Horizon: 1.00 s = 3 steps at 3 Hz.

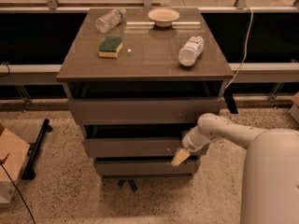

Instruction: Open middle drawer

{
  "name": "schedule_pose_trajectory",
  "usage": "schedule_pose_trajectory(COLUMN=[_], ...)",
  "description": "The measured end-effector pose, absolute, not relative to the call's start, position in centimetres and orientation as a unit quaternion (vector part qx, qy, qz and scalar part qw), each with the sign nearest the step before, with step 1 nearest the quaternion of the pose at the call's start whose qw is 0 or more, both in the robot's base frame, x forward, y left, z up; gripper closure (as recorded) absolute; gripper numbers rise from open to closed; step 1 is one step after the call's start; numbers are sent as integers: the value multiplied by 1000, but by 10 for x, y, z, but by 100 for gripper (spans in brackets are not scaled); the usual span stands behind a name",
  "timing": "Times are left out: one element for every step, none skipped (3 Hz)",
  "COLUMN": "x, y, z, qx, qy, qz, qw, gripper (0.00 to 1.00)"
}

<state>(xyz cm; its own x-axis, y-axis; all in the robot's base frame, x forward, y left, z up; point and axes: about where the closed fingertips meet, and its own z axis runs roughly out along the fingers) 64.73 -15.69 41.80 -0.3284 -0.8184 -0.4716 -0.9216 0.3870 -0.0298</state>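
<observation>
Gripper point(180, 157), cream-tipped on a white arm, sits at the lower right corner of the grey-brown flat-fronted middle drawer point(135, 147), between the wider top panel and the narrower bottom one. Whether it is open or clamped cannot be told. A green-and-yellow sponge point(110, 46) lies on the brown cabinet top point(149, 62).

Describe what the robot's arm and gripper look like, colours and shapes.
The arm is smooth and white, built of rounded tubular segments with a bulbous joint. The gripper, at the right end of the grey-brown, flat-fronted middle drawer, is a pale tan, tapered tip. No cables or markings show on either.
</observation>
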Motion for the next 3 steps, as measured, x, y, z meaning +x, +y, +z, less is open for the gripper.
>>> schedule_pose_trajectory(x=[644, 644, 644], y=[-155, -155, -155], z=[409, 410, 412], qx=[-588, -590, -590], qy=[779, 778, 778], qz=[117, 117, 117], qw=[183, 182, 182], gripper=[38, 69, 94])
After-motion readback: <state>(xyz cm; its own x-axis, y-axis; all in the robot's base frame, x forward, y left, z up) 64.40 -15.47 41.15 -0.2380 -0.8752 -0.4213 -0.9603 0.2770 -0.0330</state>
